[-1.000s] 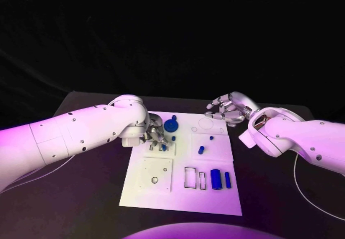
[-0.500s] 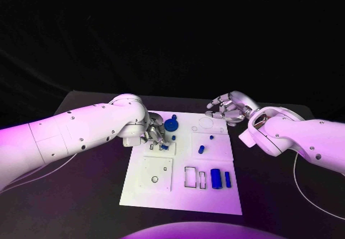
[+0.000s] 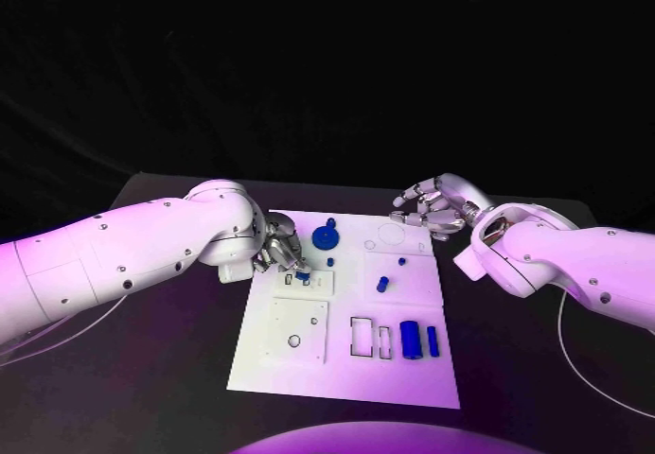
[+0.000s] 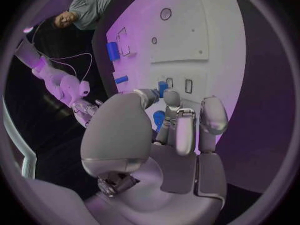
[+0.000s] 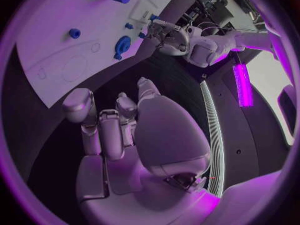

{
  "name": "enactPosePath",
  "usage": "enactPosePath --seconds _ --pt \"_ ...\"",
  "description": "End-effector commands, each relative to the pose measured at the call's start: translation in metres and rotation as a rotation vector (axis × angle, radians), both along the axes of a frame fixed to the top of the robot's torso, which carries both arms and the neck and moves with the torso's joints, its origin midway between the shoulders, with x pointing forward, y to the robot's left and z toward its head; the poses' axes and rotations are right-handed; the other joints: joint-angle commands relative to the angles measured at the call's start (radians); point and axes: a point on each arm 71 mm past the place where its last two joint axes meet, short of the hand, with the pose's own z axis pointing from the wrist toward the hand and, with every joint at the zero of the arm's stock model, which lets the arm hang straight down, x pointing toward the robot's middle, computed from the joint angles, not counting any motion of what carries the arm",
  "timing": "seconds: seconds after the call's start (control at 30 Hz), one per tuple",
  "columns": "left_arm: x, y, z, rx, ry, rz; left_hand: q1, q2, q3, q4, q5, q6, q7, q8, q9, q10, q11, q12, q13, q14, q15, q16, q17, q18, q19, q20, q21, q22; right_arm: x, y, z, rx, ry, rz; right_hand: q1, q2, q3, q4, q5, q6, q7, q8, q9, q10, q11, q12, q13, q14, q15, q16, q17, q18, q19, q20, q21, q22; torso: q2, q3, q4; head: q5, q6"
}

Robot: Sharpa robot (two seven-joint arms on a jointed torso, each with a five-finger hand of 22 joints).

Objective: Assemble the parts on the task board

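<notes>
My left hand (image 3: 280, 252) hovers at the task board's (image 3: 342, 374) far left part, pinching a small blue part (image 3: 302, 275) in its fingertips just above the little rectangular slots (image 3: 309, 279). I should square it to a slot and lower it straight. My right hand (image 3: 432, 210) waits beyond the far right corner, fingers curled, holding nothing.
</notes>
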Motion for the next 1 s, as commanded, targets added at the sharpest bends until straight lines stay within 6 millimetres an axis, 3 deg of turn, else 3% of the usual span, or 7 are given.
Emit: enactPosePath --seconds 0.03,0.33,0.63,1.0 --pt "0.001 -0.002 0.005 -0.032 -0.079 0.018 -0.009 -0.024 0.142 -0.112 0.004 0.024 -0.025 0.059 0.14 0.021 -0.006 0.009 0.009 0.066 -0.012 0.007 0.123 -0.023 0.016 -0.004 0.008 0.017 -0.001 0.0 0.0 0.002 0.005 0.005 0.005 0.002 0.006 0.001 0.004 -0.008 -0.002 0.006 0.001 -0.006 -0.003 -0.005 -0.001 0.033 -0.006 -0.004 -0.001 0.01 -0.008 0.0 -0.005 -0.002 -0.001 -0.0005 0.0011 0.001 0.001" --pt "-0.001 -0.001 0.002 -0.018 -0.136 0.026 -0.054 -0.066 0.244 -0.15 0.008 0.051 -0.035 0.062 0.165 0.054 -0.016 0.009 0.006 0.074 -0.022 0.014 0.143 -0.03 0.049 -0.015 0.023 0.055 -0.001 0.0 0.0 0.001 0.004 0.005 0.005 0.001 0.005 0.001 0.004 -0.009 -0.002 0.006 0.001 -0.006 -0.003 -0.004 -0.001 0.033 -0.006 -0.004 0.0 0.01 -0.008 0.0 -0.005 -0.001 -0.001 -0.0012 0.0011 0.005 0.001" --pt "-0.002 -0.006 -0.003 0.02 -0.158 -0.003 -0.082 -0.079 0.27 -0.164 0.012 0.069 -0.043 0.068 0.181 0.075 -0.023 0.012 0.003 0.081 -0.028 0.024 0.166 -0.042 0.089 -0.02 0.045 0.113 -0.001 0.0 0.0 0.0 0.001 0.007 0.005 0.001 0.005 0.001 0.004 -0.009 -0.002 0.006 0.001 -0.006 -0.003 -0.004 -0.001 0.033 -0.006 -0.004 0.0 0.01 -0.008 0.0 -0.005 -0.001 0.001 -0.0016 -0.0015 0.008 0.004" --pt "-0.004 -0.011 -0.01 0.06 -0.122 -0.042 -0.096 -0.081 0.275 -0.166 0.013 0.078 -0.047 0.072 0.189 0.075 -0.027 -0.004 -0.027 0.082 -0.031 0.027 0.171 -0.043 0.094 -0.023 0.049 0.12 -0.002 0.002 -0.001 0.001 0.002 0.009 0.005 0.001 0.005 0.001 0.004 -0.009 -0.002 0.006 0.001 -0.006 -0.003 -0.004 -0.001 0.033 -0.006 -0.004 0.0 0.01 -0.008 0.0 -0.005 -0.001 0.002 -0.0005 -0.0011 0.008 0.0"
